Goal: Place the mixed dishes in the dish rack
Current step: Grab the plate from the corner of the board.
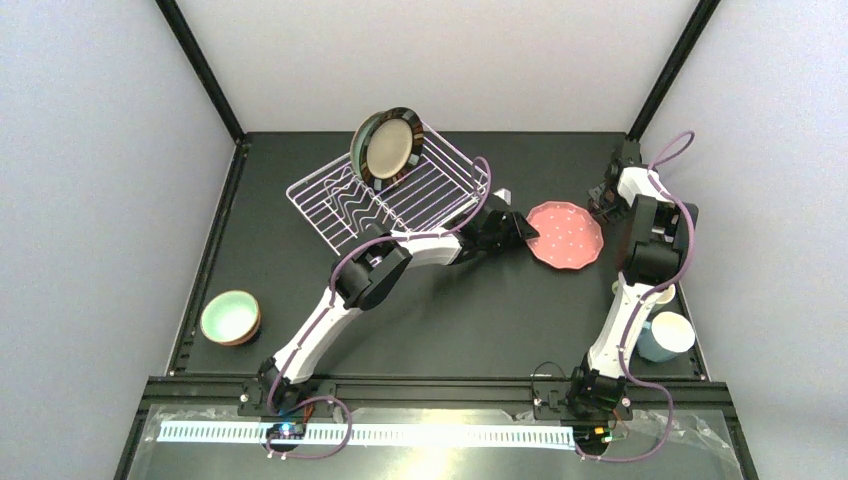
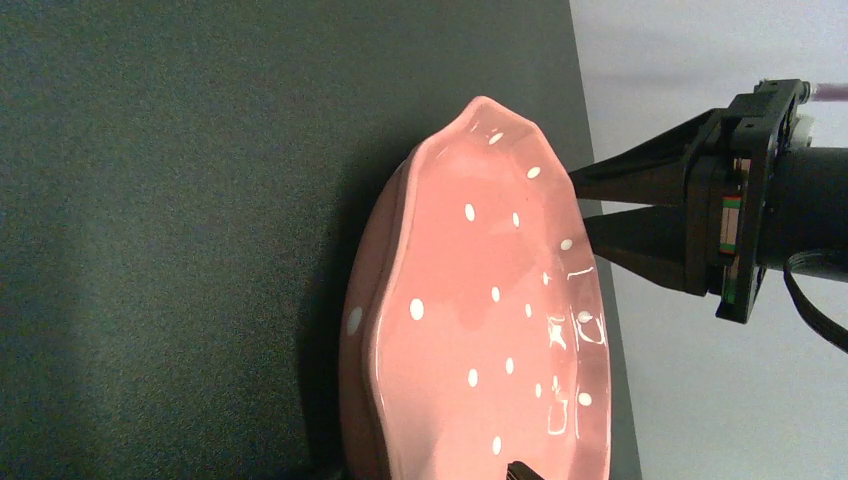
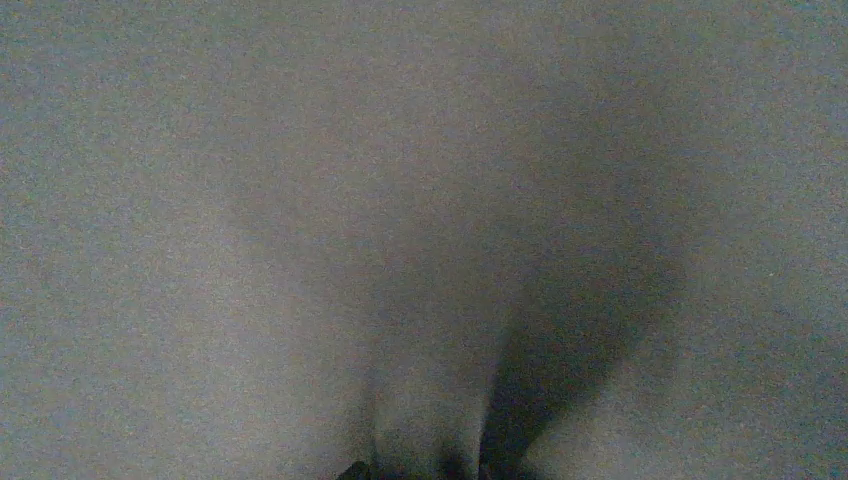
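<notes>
Worktop [image 1: 440, 320]: matte black, finely grained.

Dish rack [image 1: 335, 203]: white wire, low-sided, with wavy divider wires in the middle. It sits by the far edge, left of centre.

Cream plate [image 1: 385, 145]: round with a dark rim, a green plate behind it, standing on edge at the rack's far side.

Pink plate [image 1: 566, 236]: flat on the worktop just right of the rack, toward the far right corner.

Bowl [image 1: 231, 317]: mint inside, reddish-brown outside, by the left edge.

Light blue mug [image 1: 668, 335]: at the right edge. A paler mug [image 1: 664, 294] just beyond it is mostly hidden by the right arm.

Top view: left fingers [image 1: 518, 230] are a dark mass at the pink plate's left rim. Whether they are parted or touching, cannot tell.

Left wrist view: close on the pink plate [image 2: 480, 330], showing glossy glaze, white speckles and an undulating rim over a thick darker underside. The glaze and underside are not legible from above. Its own fingers are only a dark sliver at the bottom edge.

The same view gives the right fingers [image 2: 640, 170]: two black tapering wedges, parted, nothing between them, tips close to the plate's far rim.

Right wrist view: grainy grey blur with a soft shadow, nothing more
</notes>
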`<state>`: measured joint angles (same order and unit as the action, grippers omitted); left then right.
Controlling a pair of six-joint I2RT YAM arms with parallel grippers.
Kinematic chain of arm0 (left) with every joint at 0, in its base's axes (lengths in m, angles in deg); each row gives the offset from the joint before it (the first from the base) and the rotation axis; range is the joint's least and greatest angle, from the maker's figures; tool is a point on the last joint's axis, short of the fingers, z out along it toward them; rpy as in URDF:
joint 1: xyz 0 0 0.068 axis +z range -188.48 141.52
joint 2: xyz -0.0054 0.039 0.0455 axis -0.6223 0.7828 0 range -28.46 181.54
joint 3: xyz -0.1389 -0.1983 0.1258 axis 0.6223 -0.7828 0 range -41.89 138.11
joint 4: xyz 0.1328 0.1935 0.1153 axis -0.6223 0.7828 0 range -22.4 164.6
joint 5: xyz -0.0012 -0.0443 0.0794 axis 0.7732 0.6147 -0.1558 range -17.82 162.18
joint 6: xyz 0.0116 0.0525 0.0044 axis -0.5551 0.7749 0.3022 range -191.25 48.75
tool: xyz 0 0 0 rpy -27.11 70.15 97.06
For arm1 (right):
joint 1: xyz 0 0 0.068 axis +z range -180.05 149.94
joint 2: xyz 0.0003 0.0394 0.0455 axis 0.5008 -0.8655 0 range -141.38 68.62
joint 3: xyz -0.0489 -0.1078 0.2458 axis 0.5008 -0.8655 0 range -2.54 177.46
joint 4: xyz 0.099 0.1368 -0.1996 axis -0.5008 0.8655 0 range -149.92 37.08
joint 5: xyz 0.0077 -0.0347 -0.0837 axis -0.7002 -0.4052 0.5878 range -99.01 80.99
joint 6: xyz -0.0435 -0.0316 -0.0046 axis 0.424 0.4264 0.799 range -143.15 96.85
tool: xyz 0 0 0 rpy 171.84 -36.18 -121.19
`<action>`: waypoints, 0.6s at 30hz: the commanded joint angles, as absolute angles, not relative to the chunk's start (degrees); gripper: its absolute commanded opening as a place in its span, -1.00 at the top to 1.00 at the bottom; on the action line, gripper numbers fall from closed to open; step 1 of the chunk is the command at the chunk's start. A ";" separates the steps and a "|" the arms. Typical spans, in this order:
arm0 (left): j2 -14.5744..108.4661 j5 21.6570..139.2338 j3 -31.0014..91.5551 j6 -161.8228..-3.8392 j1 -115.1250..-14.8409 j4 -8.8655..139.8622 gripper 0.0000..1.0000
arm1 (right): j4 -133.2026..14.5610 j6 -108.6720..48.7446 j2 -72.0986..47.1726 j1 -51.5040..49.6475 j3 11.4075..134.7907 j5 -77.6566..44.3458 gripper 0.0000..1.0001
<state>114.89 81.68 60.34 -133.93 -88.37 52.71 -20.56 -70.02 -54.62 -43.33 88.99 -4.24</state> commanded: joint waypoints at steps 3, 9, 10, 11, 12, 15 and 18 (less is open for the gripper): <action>118.17 83.47 58.72 -134.66 -89.37 52.08 -0.80 | -10.81 -67.71 -56.35 -42.45 86.58 -11.59 -0.26; 117.97 85.03 58.72 -133.39 -90.06 52.33 -0.80 | -10.66 -66.83 -56.19 -42.45 86.51 -13.32 -0.26; 118.03 85.28 58.66 -133.48 -90.22 52.06 -0.80 | -10.41 -66.64 -56.15 -42.45 86.69 -13.33 -0.26; 118.05 85.66 58.70 -133.63 -90.39 51.74 -0.80 | -10.17 -66.39 -56.11 -42.45 87.00 -13.32 -0.26; 118.13 86.05 58.66 -133.73 -90.54 51.41 -0.79 | -9.91 -66.19 -56.03 -42.45 87.22 -13.39 -0.26; 118.15 87.13 58.79 -133.47 -90.98 50.48 -0.79 | -9.47 -65.74 -55.83 -42.45 87.77 -13.76 -0.26; 118.27 88.10 59.30 -132.75 -91.38 49.85 -0.79 | -9.16 -65.15 -55.76 -42.45 88.24 -14.62 -0.26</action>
<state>114.91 84.24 59.69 -133.84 -88.83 51.24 -19.08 -66.46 -54.62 -43.70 89.28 -8.22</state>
